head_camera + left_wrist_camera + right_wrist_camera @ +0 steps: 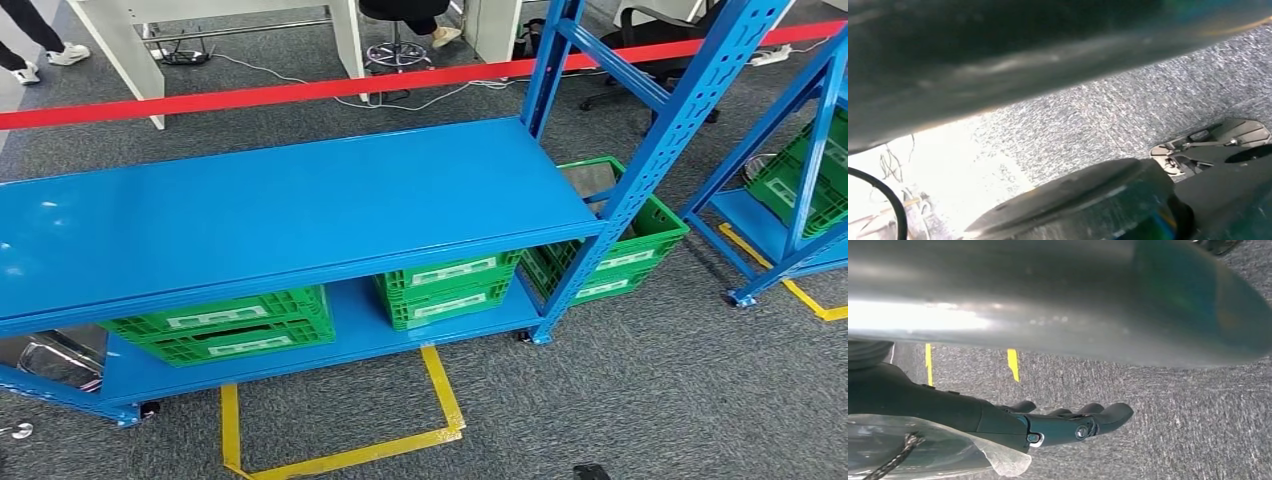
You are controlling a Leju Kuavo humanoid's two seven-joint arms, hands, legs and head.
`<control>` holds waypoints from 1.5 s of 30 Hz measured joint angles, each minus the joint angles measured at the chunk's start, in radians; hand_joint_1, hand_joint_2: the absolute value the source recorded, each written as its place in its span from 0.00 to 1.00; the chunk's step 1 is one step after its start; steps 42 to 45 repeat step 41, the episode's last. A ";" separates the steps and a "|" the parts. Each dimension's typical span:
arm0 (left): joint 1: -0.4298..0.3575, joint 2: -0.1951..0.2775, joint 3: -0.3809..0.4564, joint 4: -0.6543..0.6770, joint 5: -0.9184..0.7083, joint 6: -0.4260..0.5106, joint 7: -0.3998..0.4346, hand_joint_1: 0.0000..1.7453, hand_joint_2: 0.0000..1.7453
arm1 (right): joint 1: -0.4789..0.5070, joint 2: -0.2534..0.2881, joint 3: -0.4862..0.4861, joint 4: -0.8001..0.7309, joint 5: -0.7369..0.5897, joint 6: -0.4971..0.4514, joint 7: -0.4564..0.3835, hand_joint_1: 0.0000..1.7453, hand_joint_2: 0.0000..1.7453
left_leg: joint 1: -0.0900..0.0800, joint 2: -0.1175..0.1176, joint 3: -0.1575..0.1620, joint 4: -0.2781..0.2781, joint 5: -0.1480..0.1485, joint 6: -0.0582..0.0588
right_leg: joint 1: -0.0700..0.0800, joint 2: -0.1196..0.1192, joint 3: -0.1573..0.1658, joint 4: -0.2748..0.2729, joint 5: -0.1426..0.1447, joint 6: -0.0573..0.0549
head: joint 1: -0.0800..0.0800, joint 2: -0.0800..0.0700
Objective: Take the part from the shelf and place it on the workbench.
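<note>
A blue steel shelf [290, 210] stands in front of me in the head view, its top board bare. On its lower board sit two stacks of green crates [225, 325] [450, 288], and the board above hides what they hold. A third stack stands behind the right post with something flat and grey [590, 180] in it. My right hand [1063, 422] hangs over the grey carpet, dark fingers stretched out and holding nothing. In the left wrist view a dark blurred bulk [1073, 200] fills the upper part, and I cannot make out the fingers.
A red barrier tape [300, 93] runs behind the shelf. A second blue rack [790, 200] with a green crate stands at the right. Yellow floor tape [340, 455] marks a box in front. Something shiny and metallic [50, 360] lies low at the left. A person's feet [45, 55] are far left.
</note>
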 joint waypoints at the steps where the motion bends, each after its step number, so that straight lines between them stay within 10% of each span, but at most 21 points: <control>1: 0.004 0.004 -0.016 -0.002 0.023 -0.003 0.002 0.00 0.00 | 0.004 -0.003 0.019 -0.002 -0.021 0.004 0.001 0.00 0.00 | 0.000 0.000 0.000 0.000 0.000 0.000 | 0.000 0.000 0.000 0.000 0.000 0.000 | 0.000 0.000; 45: 0.140 0.138 -0.592 -0.076 0.892 -0.134 0.111 0.00 0.00 | 0.137 -0.102 0.729 -0.068 -0.821 0.114 0.024 0.00 0.00 | 0.000 0.000 0.000 0.000 0.000 0.000 | 0.000 0.000 0.000 0.000 0.000 0.000 | 0.000 0.000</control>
